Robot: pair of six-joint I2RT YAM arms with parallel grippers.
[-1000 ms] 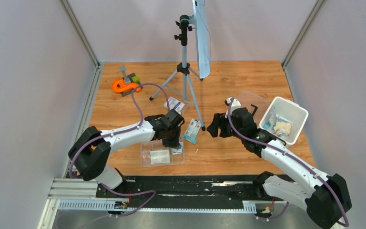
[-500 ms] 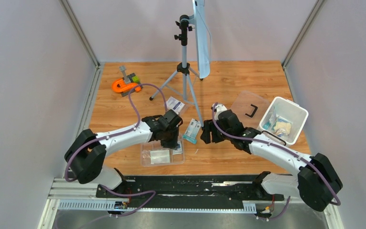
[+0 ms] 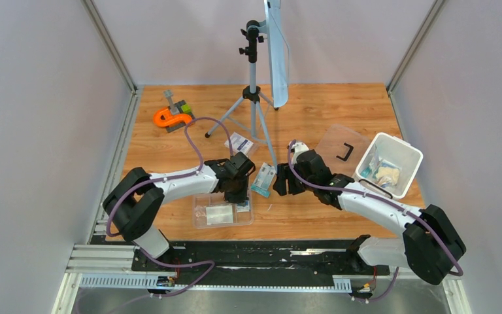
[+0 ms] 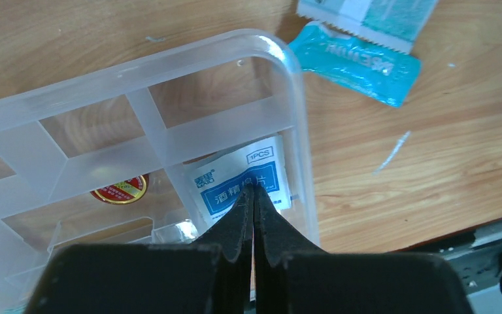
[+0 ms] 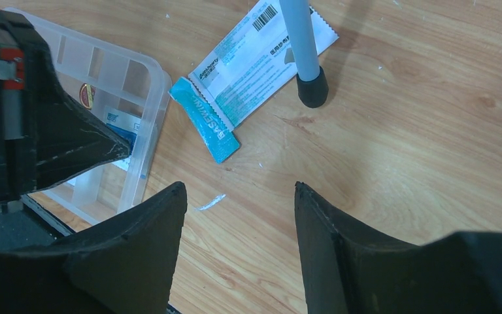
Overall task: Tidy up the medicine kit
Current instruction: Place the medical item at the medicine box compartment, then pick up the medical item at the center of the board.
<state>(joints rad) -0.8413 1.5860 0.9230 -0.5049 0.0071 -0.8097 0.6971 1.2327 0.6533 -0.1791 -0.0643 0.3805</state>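
The left tool point(image 4: 253, 191), closed tight, points at a blue-and-white flat packet point(image 4: 225, 188) in the clear divided plastic tray point(image 4: 299, 118); the right tool point(image 5: 238, 196) stands wide.

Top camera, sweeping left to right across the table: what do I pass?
Orange tool → clear divided tray → teal packets → right gripper → clear lid → white tub.
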